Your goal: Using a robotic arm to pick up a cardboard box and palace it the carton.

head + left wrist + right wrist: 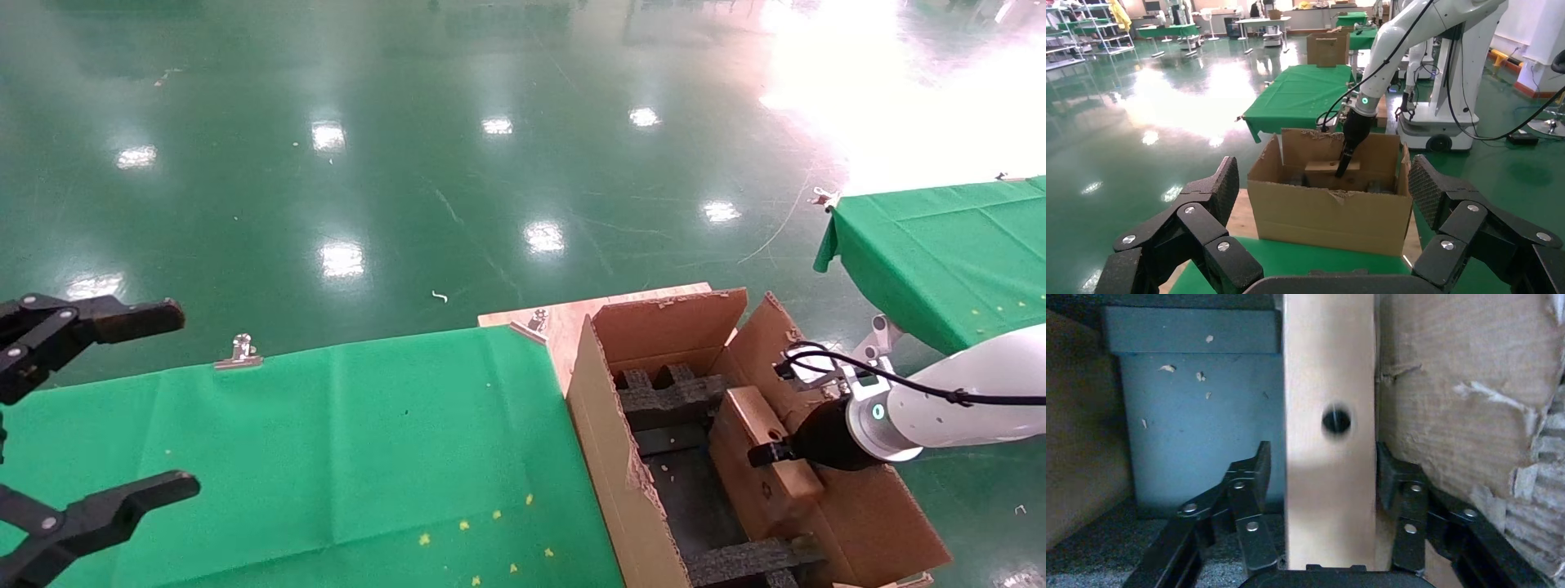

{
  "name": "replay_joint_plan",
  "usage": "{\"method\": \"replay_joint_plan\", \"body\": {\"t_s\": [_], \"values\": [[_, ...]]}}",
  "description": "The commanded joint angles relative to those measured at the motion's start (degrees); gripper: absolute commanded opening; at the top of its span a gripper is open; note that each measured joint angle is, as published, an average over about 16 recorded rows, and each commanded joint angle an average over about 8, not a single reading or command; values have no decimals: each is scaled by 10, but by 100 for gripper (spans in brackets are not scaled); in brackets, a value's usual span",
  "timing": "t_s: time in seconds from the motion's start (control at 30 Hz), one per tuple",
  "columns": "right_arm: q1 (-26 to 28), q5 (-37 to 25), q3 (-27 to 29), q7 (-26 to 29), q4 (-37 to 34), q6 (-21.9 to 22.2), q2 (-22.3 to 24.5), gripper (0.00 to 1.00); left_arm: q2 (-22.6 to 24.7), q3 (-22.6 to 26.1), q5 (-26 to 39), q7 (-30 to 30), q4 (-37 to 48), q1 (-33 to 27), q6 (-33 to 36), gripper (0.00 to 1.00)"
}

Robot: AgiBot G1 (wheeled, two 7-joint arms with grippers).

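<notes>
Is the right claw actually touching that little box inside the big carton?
At most on one side: in the right wrist view, the right gripper straddles the cardboard box, with a gap at the left finger.

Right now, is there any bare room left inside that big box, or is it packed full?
Inside the carton, the dark floor between the foam inserts and the near foam strip looks bare. The right side is crowded: the right pincer straddles the cardboard box against the wall there.

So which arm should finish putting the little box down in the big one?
The right. Its tool straddles the cardboard box, already down inside the carton, so it probably just has to pull away. The left tool is open, far off over the green table.
</notes>
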Motion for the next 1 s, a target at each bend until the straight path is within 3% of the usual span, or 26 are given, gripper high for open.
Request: {"method": "replay_joint_plan", "body": {"t_s": [0.03,0.43,0.73,1.0], "values": [[3,-1,0,-2,1,0,0,100,0,0,0,0,0,0,0,100],[104,-9,43,-10,53,11,12,100,0,0,0,0,0,0,0,100],[179,80,106,-30,128,-19,27,100,0,0,0,0,0,0,0,100],[192,108,124,-39,144,-29,32,100,0,0,0,0,0,0,0,100]]}}
